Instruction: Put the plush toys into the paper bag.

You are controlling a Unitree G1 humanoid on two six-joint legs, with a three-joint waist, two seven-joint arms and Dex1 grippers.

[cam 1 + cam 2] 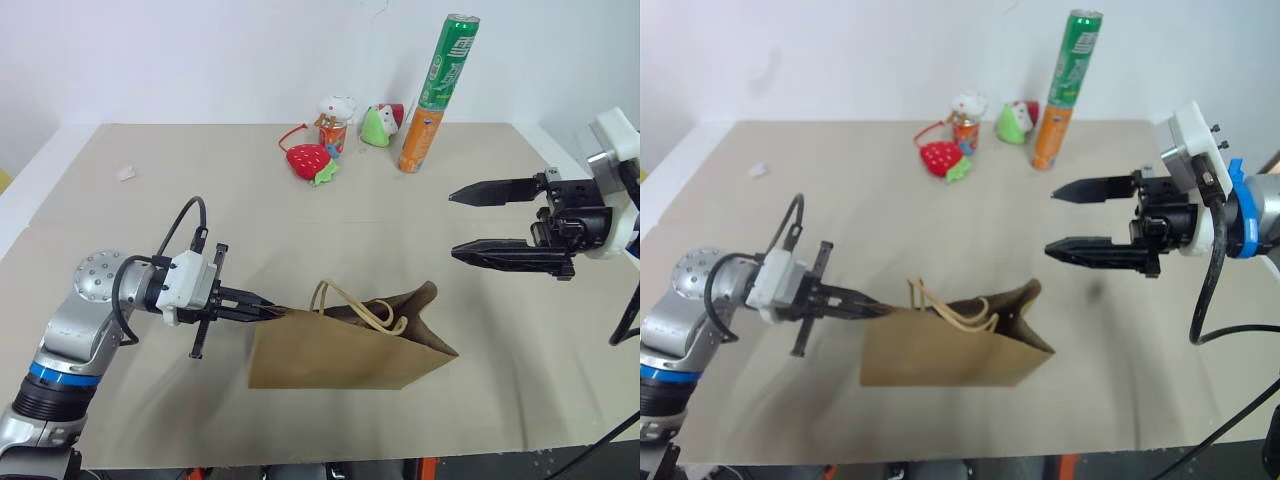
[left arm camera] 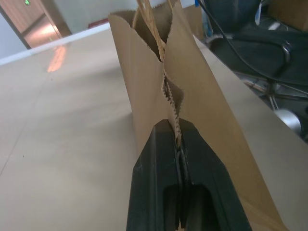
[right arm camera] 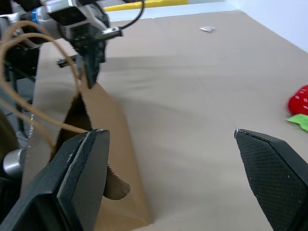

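Beside the paper bag, left gripper clamps its rim; right gripper gapes.

My head cameras look forward and down over the table, both covering the paper bag. My wrist cameras face it from opposite ends, the left one much closer.

One plain brown kraft paper bag with two thin tan cord loop handles is sitting on one beige tabletop. Beyond the bag, three small soft toys are clustering: one red strawberry plush, one white-headed figure and one green-and-red plush. Just beside them, two tall tubes are standing stacked (one orange, one green). One small white scrap is lying far from the bag.
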